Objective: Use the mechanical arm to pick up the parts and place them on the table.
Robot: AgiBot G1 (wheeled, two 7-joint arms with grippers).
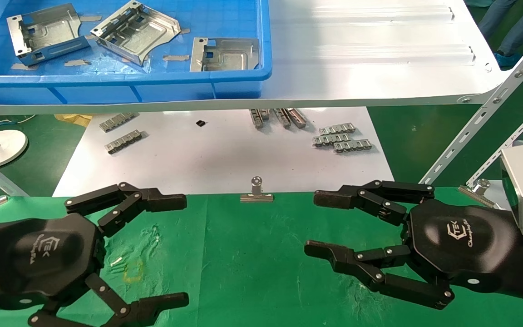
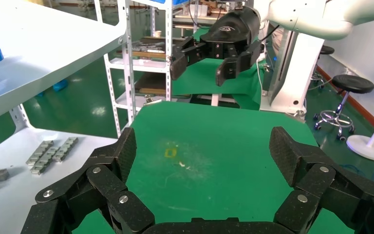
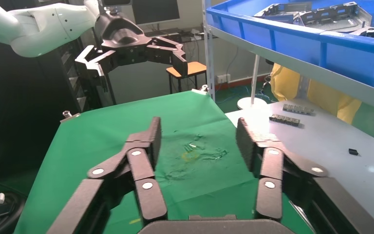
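Three silvery stamped parts lie in a blue bin point(image 1: 120, 86) on the white shelf: one far left point(image 1: 46, 32), one tilted in the middle point(image 1: 134, 31), one at the bin's right corner point(image 1: 225, 54). They also show in the right wrist view point(image 3: 316, 17). My left gripper point(image 1: 185, 250) is open and empty, low over the green table point(image 1: 252, 254) at the left. My right gripper point(image 1: 311, 223) is open and empty over the table at the right. Each wrist view shows its own open fingers over bare green cloth point(image 2: 204, 146) point(image 3: 197, 139).
The white shelf point(image 1: 370, 54) overhangs a white sheet holding grey linked strips point(image 1: 123, 141) point(image 1: 341, 138) and a small black piece point(image 1: 201, 123). Binder clips point(image 1: 257, 193) point(image 1: 477, 188) grip the cloth's far edge. Slotted shelf braces point(image 1: 470, 131) slant at the right. A yellow mark point(image 1: 133, 270) sits near the left hand.
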